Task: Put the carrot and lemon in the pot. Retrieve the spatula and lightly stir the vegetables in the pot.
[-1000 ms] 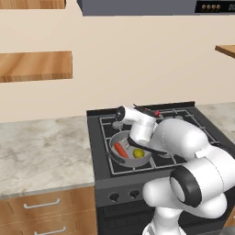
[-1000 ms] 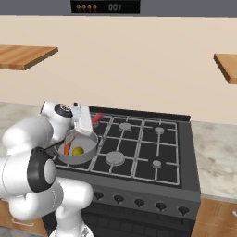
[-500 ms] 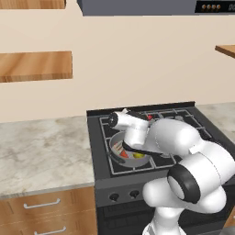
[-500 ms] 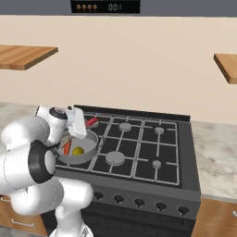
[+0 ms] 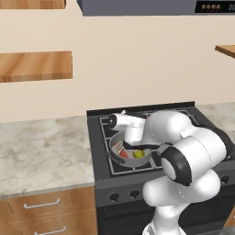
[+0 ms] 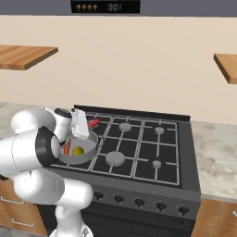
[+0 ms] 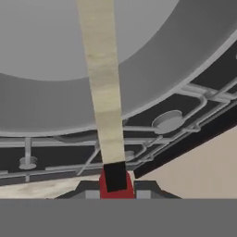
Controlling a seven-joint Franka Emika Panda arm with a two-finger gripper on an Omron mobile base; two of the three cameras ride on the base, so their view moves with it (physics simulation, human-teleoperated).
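1. We see the shallow grey metal pot [image 6: 78,152] on the black stove's [image 6: 139,152] front-left burner.
2. Inside it lie the orange-red carrot [image 6: 66,148] and yellow lemon [image 6: 77,151].
3. Our gripper [image 7: 115,183] is clenched on the red-handled spatula [image 7: 104,92], reaching into the pot.

We stand in a kitchen: gas stove [image 6: 139,148] at twelve o'clock, marble counter [image 5: 43,147] at nine, wooden shelves [image 5: 34,65].

Carrot [image 6: 66,148] left of lemon [image 6: 77,151], both in pot [image 6: 90,139] on stove [image 6: 152,159].
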